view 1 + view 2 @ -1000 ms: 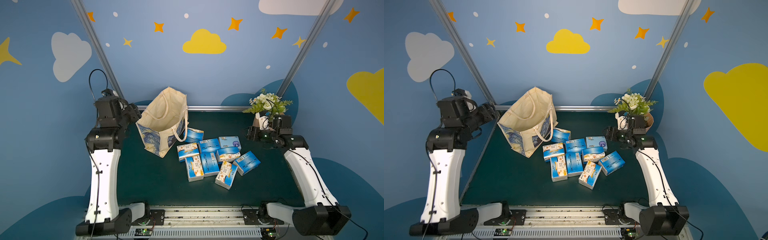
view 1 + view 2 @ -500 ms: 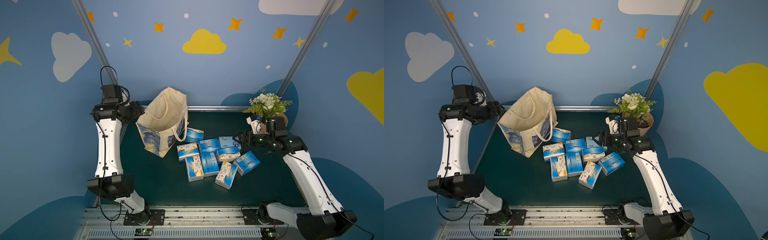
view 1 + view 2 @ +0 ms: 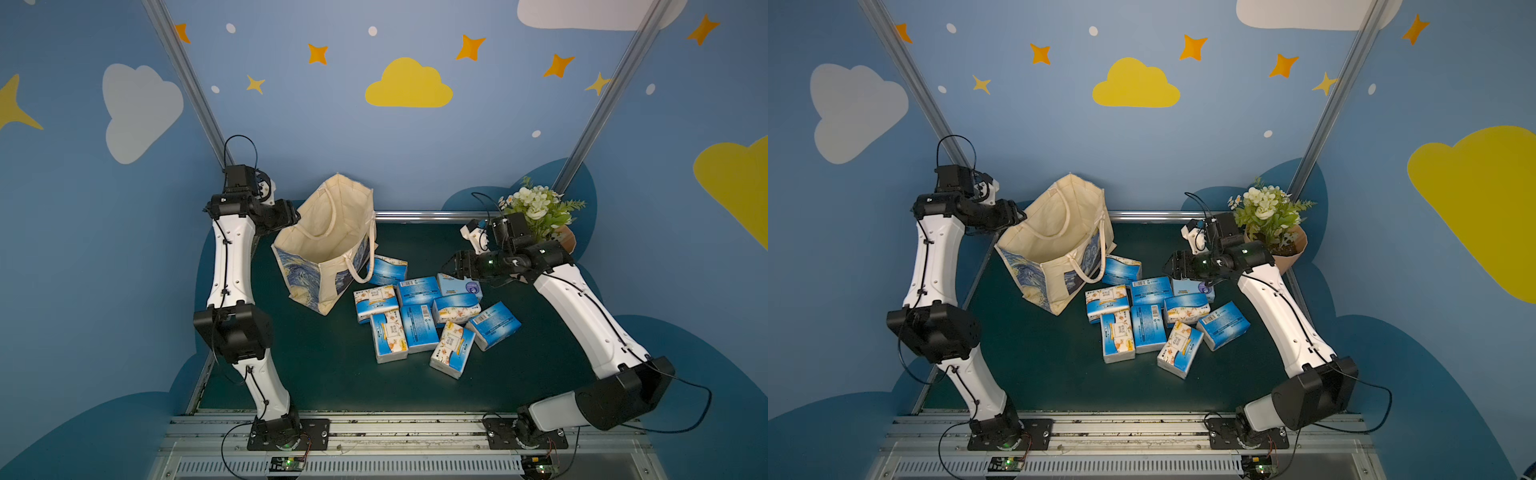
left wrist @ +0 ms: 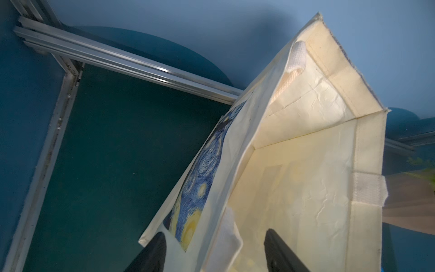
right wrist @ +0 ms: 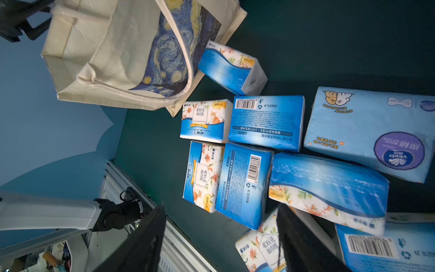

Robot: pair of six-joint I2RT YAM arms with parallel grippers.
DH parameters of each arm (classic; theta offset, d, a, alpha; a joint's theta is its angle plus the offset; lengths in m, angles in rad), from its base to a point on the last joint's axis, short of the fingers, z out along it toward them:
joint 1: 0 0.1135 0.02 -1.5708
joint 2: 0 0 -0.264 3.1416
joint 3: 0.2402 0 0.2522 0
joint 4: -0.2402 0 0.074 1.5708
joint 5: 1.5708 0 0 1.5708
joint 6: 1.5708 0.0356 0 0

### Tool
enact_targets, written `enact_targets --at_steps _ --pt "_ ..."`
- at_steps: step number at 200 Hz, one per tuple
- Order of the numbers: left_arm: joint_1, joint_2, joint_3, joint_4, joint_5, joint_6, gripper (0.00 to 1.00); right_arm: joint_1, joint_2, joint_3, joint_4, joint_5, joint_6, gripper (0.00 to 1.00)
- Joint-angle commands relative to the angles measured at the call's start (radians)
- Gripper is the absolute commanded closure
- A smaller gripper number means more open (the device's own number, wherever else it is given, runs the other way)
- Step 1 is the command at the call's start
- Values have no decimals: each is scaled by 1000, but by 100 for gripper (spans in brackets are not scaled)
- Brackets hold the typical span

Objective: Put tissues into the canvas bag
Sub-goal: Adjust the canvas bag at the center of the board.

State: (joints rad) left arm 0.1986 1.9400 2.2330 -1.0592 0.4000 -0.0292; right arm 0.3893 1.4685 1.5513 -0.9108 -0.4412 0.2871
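The left gripper point(image 4: 214, 235) has come up to the bag point(image 3: 324, 245), and its fingers are apart with the bag's edge between them, maybe not touching the cloth. The right gripper point(image 5: 220, 208) has moved over the tissues point(image 3: 419, 316), with its fingers wide and holding nothing. Bag and tissues have stayed side by side on the dark green table point(image 3: 332, 382), inside blue walls point(image 3: 415, 158) with clouds and stars.

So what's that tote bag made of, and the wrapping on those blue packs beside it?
The canvas bag looks like matte, cream woven cloth: it creases softly, has a stitched hem, and its handles show ribbed webbing. Which fibre, I can't tell. The tissue packs look wrapped in thin, glossy plastic film, judging by the shine and fine wrinkles.
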Motion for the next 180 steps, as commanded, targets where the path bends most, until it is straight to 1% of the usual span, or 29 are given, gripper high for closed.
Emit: enact_targets --at_steps 1,8,15,18,22,25,45,63,82,95,115,134,141,156,180 --pt "-10 32 66 6 61 46 54 15 24 45 -103 29 -40 25" --pt "-15 45 78 1 77 55 64 21 29 49 -117 42 -46 25" --pt "-20 54 86 -2 80 57 79 27 36 58 -143 66 -57 25" --pt "-23 57 87 -4 78 57 84 28 38 62 -154 79 -60 25" --pt "-25 60 89 -6 76 57 94 30 41 65 -165 92 -65 25" --pt "-29 61 89 -9 72 57 96 33 45 70 -180 108 -73 25" --pt "-54 58 86 -35 45 64 96 52 64 97 -273 187 -114 25" --pt "-94 41 80 -51 -14 79 97 74 86 115 -350 244 -147 25" --pt "-129 10 55 -37 -61 78 97 91 100 106 -376 295 -180 24" --pt "-135 -16 9 10 -75 47 96 109 104 82 -335 300 -228 24" --pt "-127 -48 -72 93 -107 -16 96 146 125 60 -195 288 -312 23" --pt "-115 -47 -98 116 -117 -65 97 152 188 80 -46 193 -403 21" --pt "-111 -46 -99 113 -117 -78 97 152 226 99 10 178 -428 21" --pt "-104 -43 -98 107 -113 -91 96 151 307 154 62 153 -475 21" --pt "-101 -44 -90 118 -107 -95 96 154 454 286 47 141 -560 21"
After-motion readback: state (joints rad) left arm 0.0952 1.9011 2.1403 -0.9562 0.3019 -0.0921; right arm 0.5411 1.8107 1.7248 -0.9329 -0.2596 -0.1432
